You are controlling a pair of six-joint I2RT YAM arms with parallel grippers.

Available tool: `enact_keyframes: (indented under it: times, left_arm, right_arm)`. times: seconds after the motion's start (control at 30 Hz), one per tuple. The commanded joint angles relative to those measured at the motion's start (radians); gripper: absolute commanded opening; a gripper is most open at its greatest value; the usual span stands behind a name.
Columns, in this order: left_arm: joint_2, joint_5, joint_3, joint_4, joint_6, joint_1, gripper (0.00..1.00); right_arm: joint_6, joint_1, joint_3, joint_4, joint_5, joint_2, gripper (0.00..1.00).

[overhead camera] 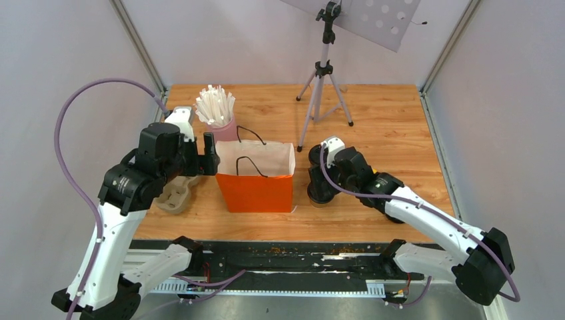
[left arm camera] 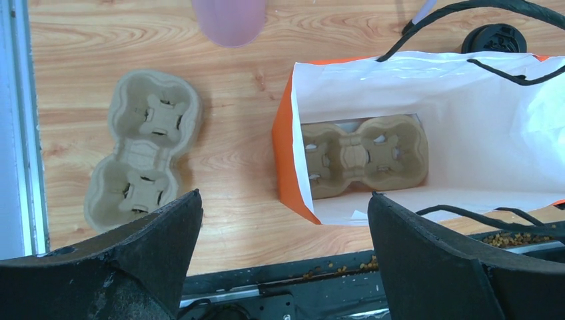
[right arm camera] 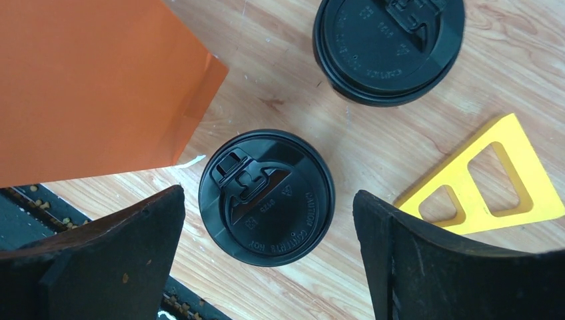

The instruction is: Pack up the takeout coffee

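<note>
1. Nearest, the right claw (right arm camera: 268,197) hangs straight above the takeout coffee (right arm camera: 283,223). Its fingers are spread wide to either side of the black lid, touching nothing and gripping nothing.
2. That takeout coffee stands upright on the wooden surface (overhead camera: 393,133) with its lid on, just right of the orange paper bag (overhead camera: 256,190).
3. A yellow triangular frame (right arm camera: 480,180) lies flat on the surface, to the coffee's right in the wrist view.
4. The left claw (left arm camera: 283,227) is likewise spread wide and empty, and hovers over the bag's left edge.
5. The bag stands upright with its mouth open and its inside white. A two-cup pulp tray (left arm camera: 363,153) lies flat on its bottom.
6. Left of the bag, another pulp tray (left arm camera: 143,150) rests on the surface, apart from the bag.
7. Farther back, a second lidded cup (right arm camera: 390,47) stands near the first without touching it.
8. A pink cup (overhead camera: 223,130) of white sticks stands just behind the bag's left corner.
9. Farthest, a tripod (overhead camera: 324,87) stands near the back of the surface.
</note>
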Motion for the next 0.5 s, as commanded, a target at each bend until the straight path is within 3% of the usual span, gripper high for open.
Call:
enact_keyframes:
  times: [0.0, 0.47]
  left_arm:
    - [-0.03, -0.021, 0.0, 0.026, 0.034, 0.002, 1.0]
    - [-0.026, -0.033, 0.01, 0.027, 0.047, -0.019, 1.0]
  right_arm:
    - [-0.04, -0.002, -0.055, 0.104, -0.049, -0.023, 0.96]
    - [-0.116, -0.001, -0.108, 0.134, -0.095, -0.051, 0.89]
